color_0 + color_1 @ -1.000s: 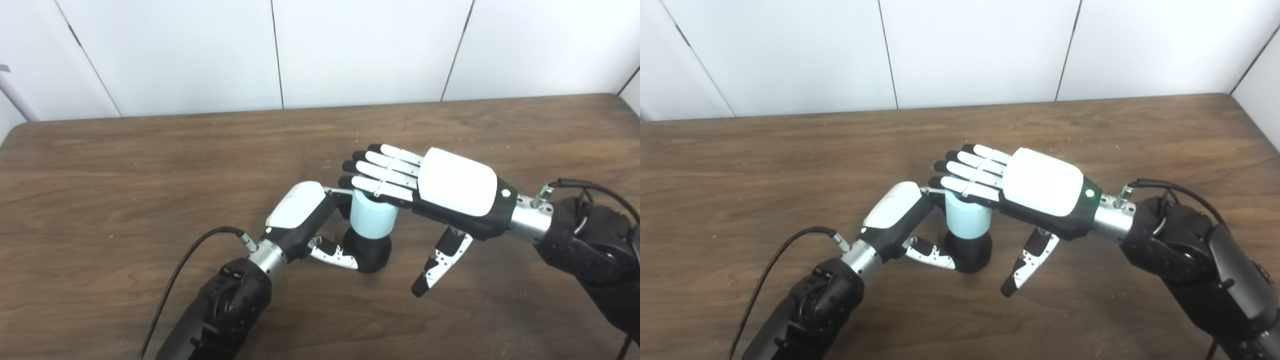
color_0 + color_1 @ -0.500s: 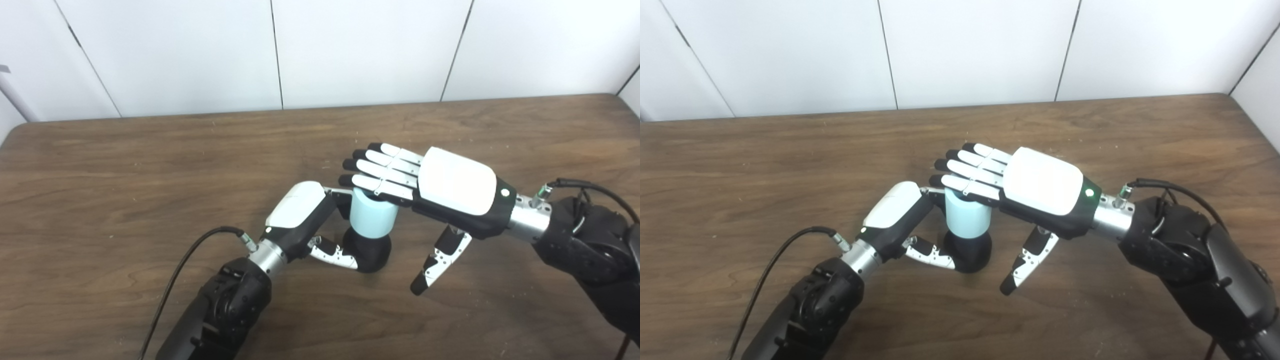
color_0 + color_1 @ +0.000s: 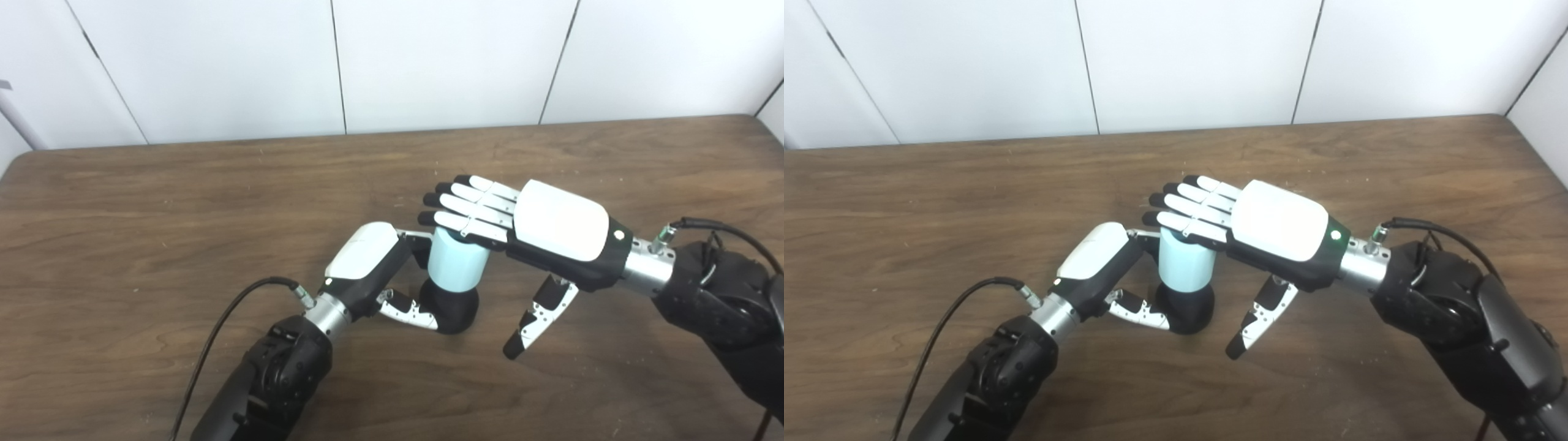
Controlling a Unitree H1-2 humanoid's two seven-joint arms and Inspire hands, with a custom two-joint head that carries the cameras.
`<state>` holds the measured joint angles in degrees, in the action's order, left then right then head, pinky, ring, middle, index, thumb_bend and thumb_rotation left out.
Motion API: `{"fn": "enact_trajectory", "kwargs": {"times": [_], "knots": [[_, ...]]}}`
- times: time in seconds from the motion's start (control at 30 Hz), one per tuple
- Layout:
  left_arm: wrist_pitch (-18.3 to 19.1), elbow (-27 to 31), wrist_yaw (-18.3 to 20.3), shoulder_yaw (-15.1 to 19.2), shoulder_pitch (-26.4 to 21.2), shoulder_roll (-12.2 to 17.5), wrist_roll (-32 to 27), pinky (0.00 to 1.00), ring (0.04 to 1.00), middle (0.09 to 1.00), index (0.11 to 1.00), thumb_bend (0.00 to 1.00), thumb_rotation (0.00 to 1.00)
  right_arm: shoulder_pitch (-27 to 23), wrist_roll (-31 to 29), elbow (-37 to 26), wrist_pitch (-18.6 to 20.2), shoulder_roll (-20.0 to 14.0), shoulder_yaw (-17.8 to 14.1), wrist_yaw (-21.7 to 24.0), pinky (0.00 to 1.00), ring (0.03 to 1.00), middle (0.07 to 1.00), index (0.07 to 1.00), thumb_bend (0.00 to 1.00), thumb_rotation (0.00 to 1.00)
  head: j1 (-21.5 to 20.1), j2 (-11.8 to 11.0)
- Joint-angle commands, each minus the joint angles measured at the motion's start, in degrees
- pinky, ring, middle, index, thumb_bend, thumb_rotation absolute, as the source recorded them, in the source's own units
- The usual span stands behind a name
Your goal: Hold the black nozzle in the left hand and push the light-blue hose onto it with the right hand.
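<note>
Light-blue hose (image 3: pixel 458 265) stands upright on the black nozzle (image 3: pixel 452 309), mid-table (image 3: pixel 122 214). Your left hand (image 3: pixel 373 263) grips the nozzle base. Your right hand (image 3: pixel 539 229) lies flat, fingers together, on the hose top. Both views match.

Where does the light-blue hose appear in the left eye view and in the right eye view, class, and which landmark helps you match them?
Left eye view: light-blue hose right of centre, upright on the black nozzle.
Right eye view: hose at centre.
Shared landmark: right hand lies flat on the hose's top.
</note>
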<state>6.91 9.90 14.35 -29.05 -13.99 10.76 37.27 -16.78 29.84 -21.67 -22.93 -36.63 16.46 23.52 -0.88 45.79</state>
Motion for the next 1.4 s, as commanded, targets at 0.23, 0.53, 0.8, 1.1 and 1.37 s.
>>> {"fn": "enact_trajectory", "kwargs": {"times": [0.23,0.53,0.8,1.1,1.37], "knots": [[2.5,-1.9,3.9,-1.3,1.5,1.6,2.1,0.78,0.584,0.502,0.47,0.52,0.0,1.5,0.6,1.5,0.6,-1.7,3.4,5.6,1.0,1.0,1.0,1.0,0.82,0.54,0.0,-0.1],[2.7,-1.7,4.1,-1.4,1.5,1.6,2.3,0.78,0.586,0.503,0.47,0.52,0.0,1.5,-0.2,1.0,1.2,-2.0,4.1,5.8,1.0,1.0,1.0,1.0,0.82,0.54,-0.1,0.1],[3.0,-1.7,4.2,-1.5,1.3,1.6,2.2,0.78,0.591,0.502,0.471,0.52,0.0,1.3,0.5,-0.8,1.3,-2.0,4.6,6.0,1.0,1.0,1.0,1.0,0.82,0.53,-0.2,0.1],[3.0,-1.5,4.2,-1.5,1.3,1.5,2.1,0.78,0.586,0.498,0.474,0.52,0.0,0.7,0.7,-1.8,0.8,-2.2,5.0,6.4,1.0,1.0,1.0,1.0,0.82,0.53,-0.1,0.1],[3.0,-1.6,4.1,-1.5,1.5,1.5,2.1,0.78,0.586,0.504,0.469,0.52,0.0,0.5,0.8,-1.2,0.1,-2.4,5.2,6.3,1.0,1.0,1.0,1.0,0.82,0.53,0.0,0.2]]}}
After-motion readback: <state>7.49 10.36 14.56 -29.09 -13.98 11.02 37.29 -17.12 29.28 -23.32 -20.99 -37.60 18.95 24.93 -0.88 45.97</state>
